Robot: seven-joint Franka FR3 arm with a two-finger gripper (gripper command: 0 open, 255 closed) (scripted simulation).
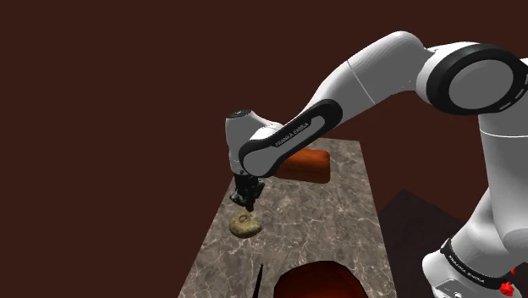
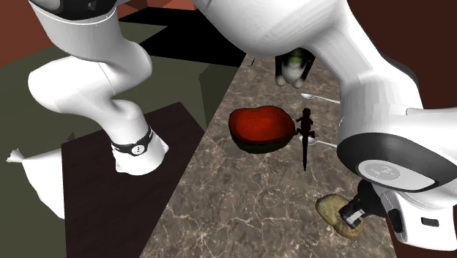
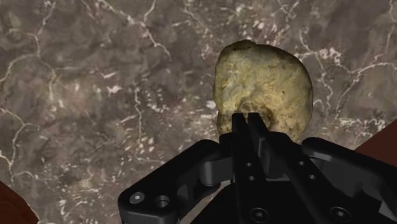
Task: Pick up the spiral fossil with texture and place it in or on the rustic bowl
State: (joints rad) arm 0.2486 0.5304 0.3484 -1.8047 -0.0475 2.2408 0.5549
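Observation:
The fossil (image 1: 245, 224) is a yellowish, rough, rounded lump lying on the brown marble tabletop (image 1: 330, 220). My gripper (image 1: 246, 200) hangs just above it, pointing down. Seen from the wrist, the two black fingers meet with nothing between them, and the fossil (image 3: 264, 86) lies just beyond the fingertips of my gripper (image 3: 247, 118). From the second exterior view the fossil (image 2: 335, 211) sits near the table's corner with the gripper (image 2: 353, 214) right at its top. The bowl (image 2: 256, 128) is dark outside and red inside; it also stands at the shoulder view's lower edge (image 1: 320, 282).
An orange-brown block (image 1: 306, 165) lies on the far end of the table behind the arm. A thin black lizard-like figure (image 2: 305, 135) lies between bowl and fossil. A spoon (image 2: 322, 97) and a green-white object (image 2: 293, 69) lie beyond the bowl.

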